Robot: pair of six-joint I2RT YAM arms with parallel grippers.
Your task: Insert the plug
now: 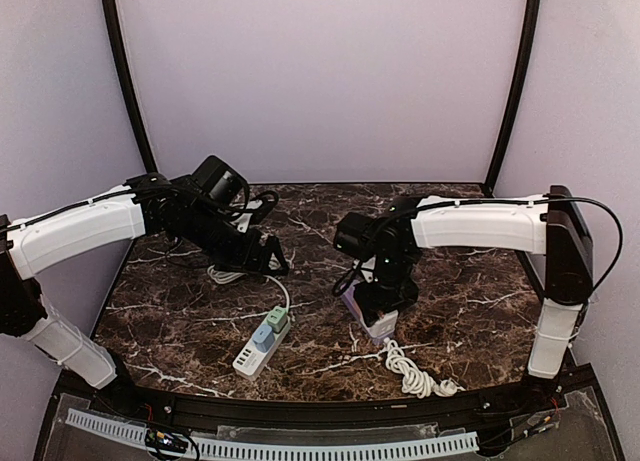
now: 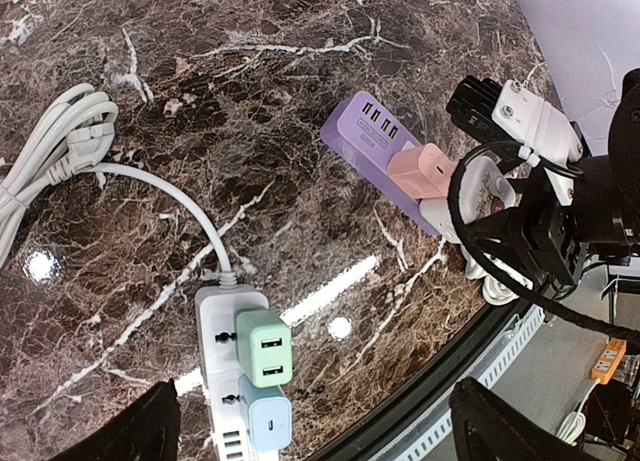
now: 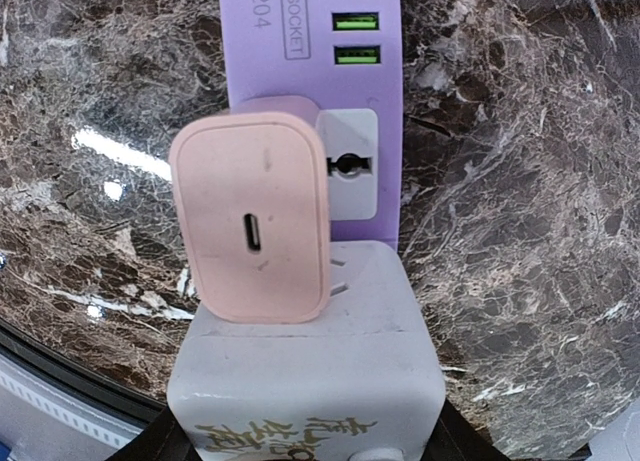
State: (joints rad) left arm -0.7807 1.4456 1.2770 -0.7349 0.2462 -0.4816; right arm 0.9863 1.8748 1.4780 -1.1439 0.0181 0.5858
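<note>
A white cube plug point(image 3: 310, 371) with gold lettering fills the near part of the right wrist view, and my right gripper point(image 3: 310, 443) is shut on it, dark fingers at its two lower sides. The cube sits over the near end of the purple power strip point(image 3: 310, 71), right against a pink plug point(image 3: 252, 231) seated in that strip. Whether the cube's pins are in a socket is hidden. From above, the right gripper point(image 1: 378, 316) stands over the purple strip point(image 1: 352, 299). My left gripper point(image 1: 275, 261) hovers open and empty, its fingers point(image 2: 140, 426) wide apart.
A white power strip point(image 1: 262, 343) carrying a green plug point(image 2: 264, 348) and a blue plug point(image 2: 265, 418) lies near the table's front edge. Its coiled cord point(image 2: 50, 151) lies behind it. Another white cord point(image 1: 415, 371) is bundled at the front right.
</note>
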